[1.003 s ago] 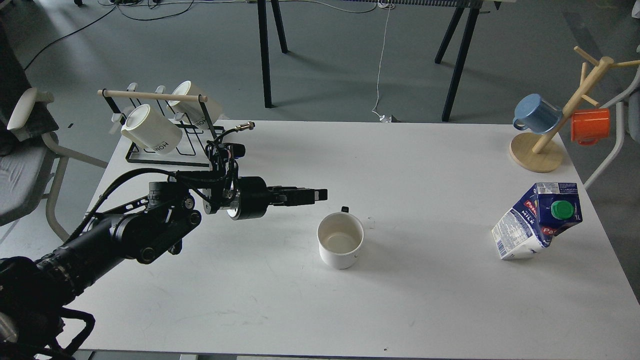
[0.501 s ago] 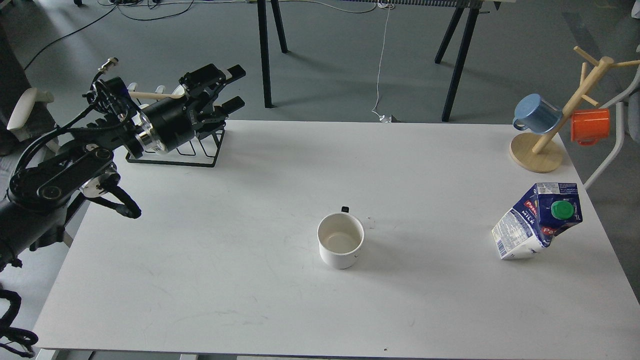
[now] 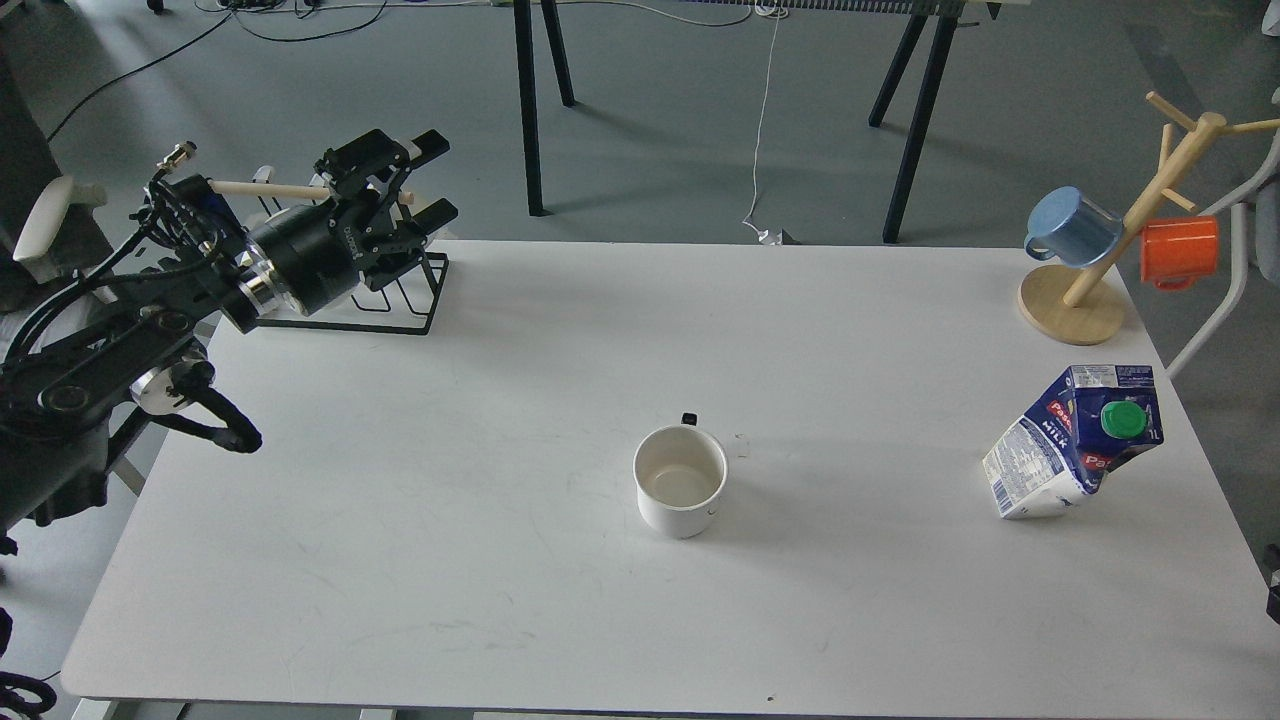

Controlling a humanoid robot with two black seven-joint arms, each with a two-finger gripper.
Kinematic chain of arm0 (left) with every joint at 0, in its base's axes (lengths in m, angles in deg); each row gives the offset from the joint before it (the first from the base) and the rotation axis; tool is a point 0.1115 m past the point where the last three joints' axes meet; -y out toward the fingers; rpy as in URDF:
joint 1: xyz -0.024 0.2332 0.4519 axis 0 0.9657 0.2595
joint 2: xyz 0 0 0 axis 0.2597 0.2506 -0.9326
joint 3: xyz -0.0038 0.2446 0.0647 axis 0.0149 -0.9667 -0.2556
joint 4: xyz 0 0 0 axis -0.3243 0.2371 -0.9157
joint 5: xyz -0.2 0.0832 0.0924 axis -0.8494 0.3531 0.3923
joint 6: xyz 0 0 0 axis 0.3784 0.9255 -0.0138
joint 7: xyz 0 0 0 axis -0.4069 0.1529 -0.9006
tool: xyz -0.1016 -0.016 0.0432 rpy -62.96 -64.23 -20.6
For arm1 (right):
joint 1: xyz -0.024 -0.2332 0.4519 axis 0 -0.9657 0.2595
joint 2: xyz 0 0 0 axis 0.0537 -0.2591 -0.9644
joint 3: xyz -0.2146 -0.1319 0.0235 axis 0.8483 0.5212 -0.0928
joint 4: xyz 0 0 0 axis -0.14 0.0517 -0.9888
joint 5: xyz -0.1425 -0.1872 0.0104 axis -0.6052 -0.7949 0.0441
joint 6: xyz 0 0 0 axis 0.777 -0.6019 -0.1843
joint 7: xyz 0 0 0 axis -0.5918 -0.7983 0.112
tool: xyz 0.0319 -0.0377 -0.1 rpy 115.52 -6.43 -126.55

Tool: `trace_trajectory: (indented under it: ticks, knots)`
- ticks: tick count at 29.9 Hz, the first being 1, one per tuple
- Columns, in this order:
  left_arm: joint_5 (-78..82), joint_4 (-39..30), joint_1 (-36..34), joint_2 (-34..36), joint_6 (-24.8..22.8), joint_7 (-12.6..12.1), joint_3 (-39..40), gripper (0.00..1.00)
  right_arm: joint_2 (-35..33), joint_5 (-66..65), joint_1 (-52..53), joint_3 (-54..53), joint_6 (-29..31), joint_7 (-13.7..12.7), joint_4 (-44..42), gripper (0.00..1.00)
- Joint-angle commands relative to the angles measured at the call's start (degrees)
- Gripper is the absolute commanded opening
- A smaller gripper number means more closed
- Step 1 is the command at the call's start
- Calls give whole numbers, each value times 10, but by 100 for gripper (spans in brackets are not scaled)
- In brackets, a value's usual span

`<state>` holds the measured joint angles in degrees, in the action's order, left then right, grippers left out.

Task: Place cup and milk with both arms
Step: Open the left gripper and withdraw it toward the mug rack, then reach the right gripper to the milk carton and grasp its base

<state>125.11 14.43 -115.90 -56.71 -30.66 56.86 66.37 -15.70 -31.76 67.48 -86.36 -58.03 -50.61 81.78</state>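
A white cup [image 3: 680, 480] stands upright and empty in the middle of the white table [image 3: 500, 560]. A blue and white milk carton [image 3: 1075, 440] with a green cap stands dented and leaning at the right side of the table. My left gripper [image 3: 430, 180] is open and empty at the far left, raised in front of the black wire mug rack [image 3: 400, 300]. It is far from the cup. My right arm and gripper are out of view except for a small part at the right edge.
The wire rack with a wooden bar stands at the table's far left corner, mostly hidden by my arm. A wooden mug tree [image 3: 1075, 300] at the far right holds a blue mug [image 3: 1070, 225] and an orange mug [image 3: 1180, 250]. Chairs flank both table sides.
My left arm pulled back from beside the cup to the far left by the rack, and its gripper opened. In the last half second it drifted slightly left. Cup and carton stayed put.
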Motion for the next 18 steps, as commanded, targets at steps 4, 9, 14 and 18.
trace_trajectory:
  ticks: [4, 9, 14, 18]
  knots:
    - [1, -1, 1, -7, 0, 0, -7, 88, 35, -53, 34, 53, 0, 0, 9, 98]
    - [0, 0, 2, -3, 0, 0, -7, 88, 89, -83, 70, 79, 0, 0, 7, 98]
    - [0, 0, 9, -4, 0, 0, -7, 88, 91, -95, 95, 79, 0, 1, 1, 98]
    - [1, 0, 12, -4, 0, 0, -7, 88, 91, -96, 110, 78, 0, 2, 1, 98]
